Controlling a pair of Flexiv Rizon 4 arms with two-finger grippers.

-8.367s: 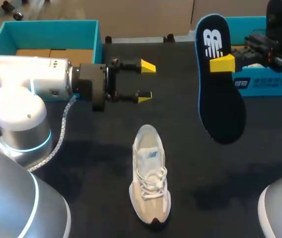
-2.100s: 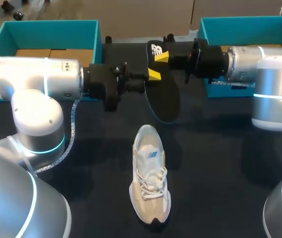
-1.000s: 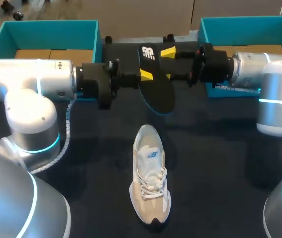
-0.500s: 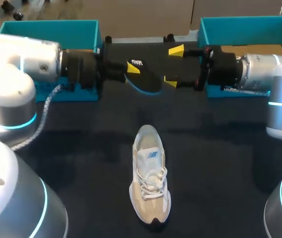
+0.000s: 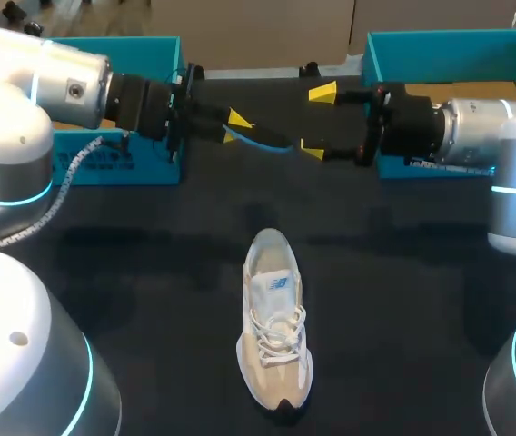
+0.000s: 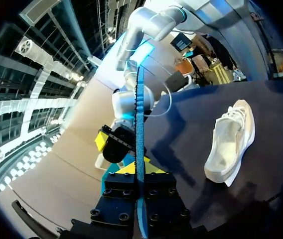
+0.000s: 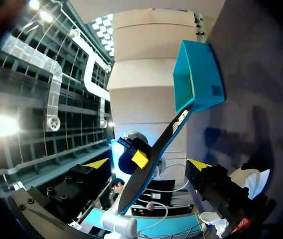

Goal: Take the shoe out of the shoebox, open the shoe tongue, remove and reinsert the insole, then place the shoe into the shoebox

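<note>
Lying nearest on the black table (image 5: 149, 272), the shoe (image 5: 274, 327) sits upright with its heel end toward the grippers, well placed to take its insole back. Beyond it, the left gripper (image 5: 238, 123) is clamped on the insole (image 5: 267, 141), holding it in the air and turned edge-on, probably so it can slide into the shoe. Facing it, the right gripper (image 5: 316, 119) has its 2 fingers spread wide, seemingly clear of the insole. Farthest back stand 2 teal boxes, the left shoebox (image 5: 85, 54) and the right shoebox (image 5: 440, 54), 1 behind each arm.
</note>
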